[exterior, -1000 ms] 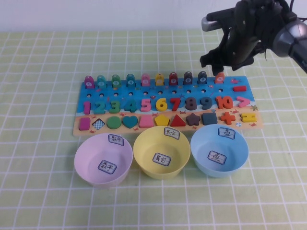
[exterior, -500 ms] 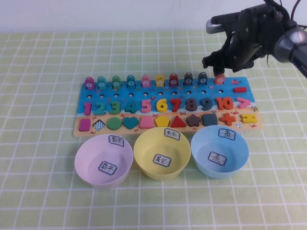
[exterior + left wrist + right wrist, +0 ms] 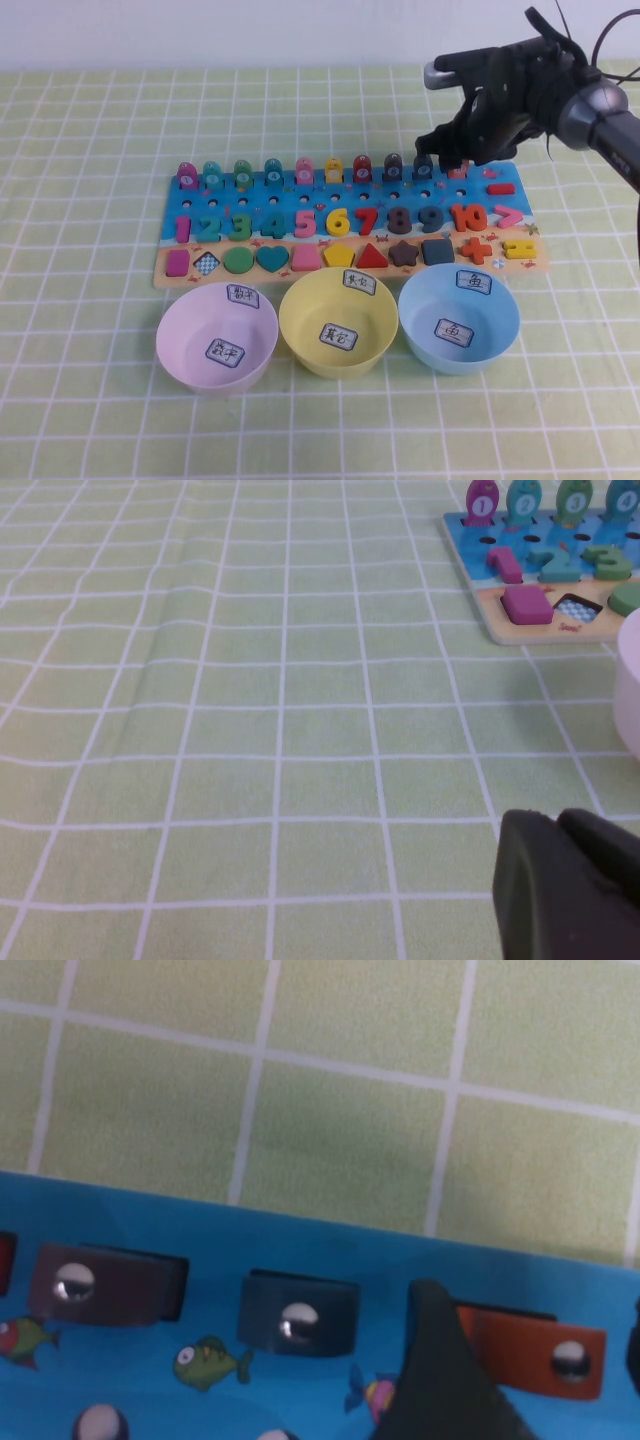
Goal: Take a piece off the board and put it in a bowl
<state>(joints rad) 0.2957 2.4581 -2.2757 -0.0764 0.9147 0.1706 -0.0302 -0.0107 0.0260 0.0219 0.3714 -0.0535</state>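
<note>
The blue board (image 3: pixel 350 215) lies across the middle of the table, with its fish row along the far edge. My right gripper (image 3: pixel 455 160) hangs low over the right end of that row and mostly hides the piece in the high view. In the right wrist view the orange piece (image 3: pixel 530 1355) stands on the board (image 3: pixel 150 1230) between my open fingers (image 3: pixel 440 1380), which straddle it without closing on it. The light blue bowl (image 3: pixel 458 318) stands in front of the board at the right, empty. My left gripper (image 3: pixel 555 825) is shut and empty, high over the cloth left of the board.
A yellow bowl (image 3: pixel 338 320) and a pink bowl (image 3: pixel 216 335) stand left of the blue one. Dark fish pieces (image 3: pixel 298 1320) stand right beside the orange one. The board's left corner (image 3: pixel 497 630) and the pink bowl's rim (image 3: pixel 630 690) show in the left wrist view.
My right gripper has come down and slightly nearer, from above the board's far right corner to around the orange piece. The board and the bowls have not moved.
</note>
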